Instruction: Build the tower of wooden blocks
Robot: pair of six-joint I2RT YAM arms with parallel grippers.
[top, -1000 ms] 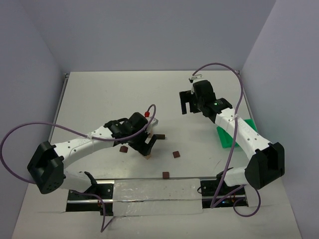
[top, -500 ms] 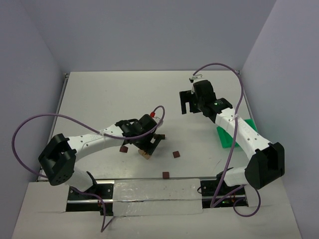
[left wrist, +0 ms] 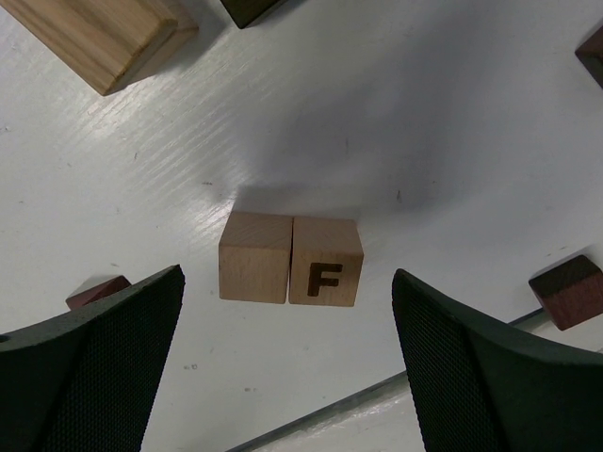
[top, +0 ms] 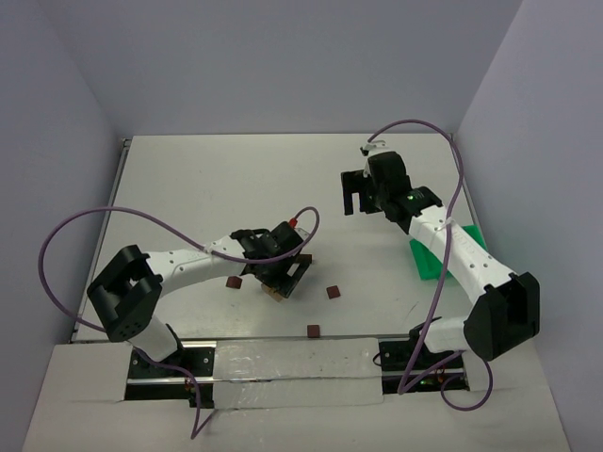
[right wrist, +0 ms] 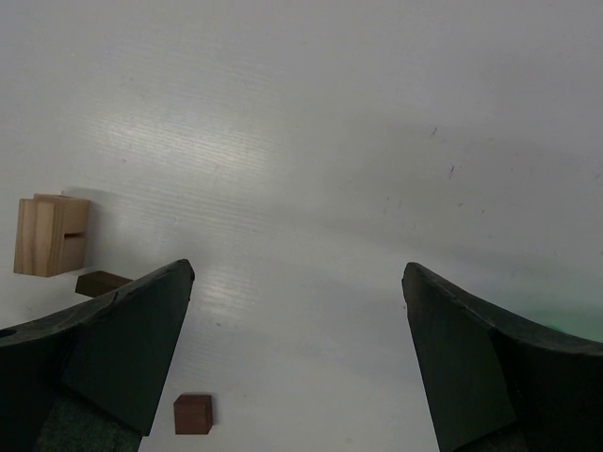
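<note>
— So, how far along is the tower?

— Begun. A stack of tan blocks already stands beside a pair of tan cubes [left wrist: 290, 259], side by side and touching, flat on the table [top: 188, 179] a little toward six o'clock from its middle. One of them carries a letter F. Nothing is stacked on them.

— What moved just now?

— The left arm. A second ago its shoulder end was swung farther out toward nine o'clock. Since then it has folded in and brought the left gripper [top: 281, 271] down a touch, right over the pair. The right arm hasn't budged. I'd read it as lining up a pick, so more building is ahead.

— And the fingers?

— Spread wide. The black pads [left wrist: 104, 348] stand on either side of the cubes, apart from both, touching and holding nothing. The right gripper [right wrist: 297, 273] hangs out at one o'clock, just as wide, over bare table.

— Round about?

— Dark cubes: one [top: 234, 282] at nine o'clock of the pair, one [top: 333, 292] at three and one [top: 313, 330] at five by the near edge. The tan stack stands close by. The green bin [top: 426, 266] sits off at three o'clock.
</note>
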